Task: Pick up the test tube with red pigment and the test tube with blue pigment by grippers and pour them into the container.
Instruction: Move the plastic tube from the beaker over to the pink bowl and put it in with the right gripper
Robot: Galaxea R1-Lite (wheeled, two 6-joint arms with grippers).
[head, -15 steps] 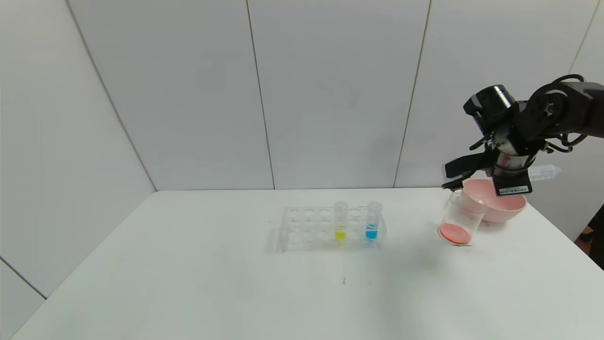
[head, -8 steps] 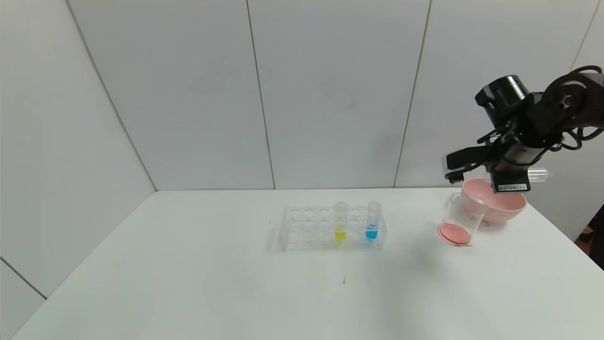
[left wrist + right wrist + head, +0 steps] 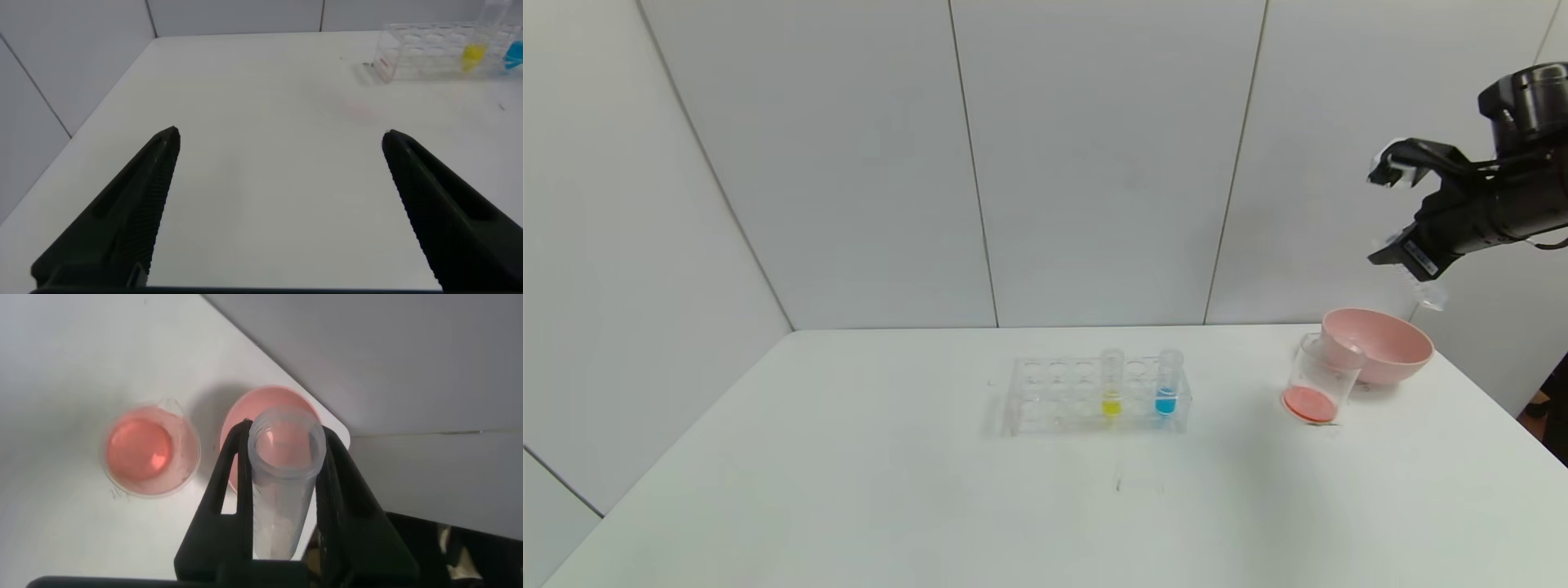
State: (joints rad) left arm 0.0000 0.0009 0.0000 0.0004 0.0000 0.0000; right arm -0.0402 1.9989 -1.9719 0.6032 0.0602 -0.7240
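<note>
My right gripper [image 3: 1395, 163] is raised high at the far right and shut on a clear tube [image 3: 1427, 296]. In the right wrist view the tube [image 3: 282, 482] sits between the fingers [image 3: 229, 469], looks empty, and its mouth is over the pink bowl. The container [image 3: 1319, 384], a small glass beaker, holds orange-red liquid and stands beside the bowl; it also shows in the right wrist view [image 3: 189, 461]. The blue-pigment tube [image 3: 1168, 384] stands in the clear rack [image 3: 1054, 396]. My left gripper [image 3: 279, 139] is open and empty, low over the table's left part.
A yellow-liquid tube [image 3: 1112, 384] stands in the rack left of the blue one. The pink bowl [image 3: 1380, 347] sits at the table's far right corner, close beside the beaker. White wall panels rise behind the table.
My right gripper has lifted up and to the right, away from the beaker, turning with the tube still in it. The left arm has not moved.
</note>
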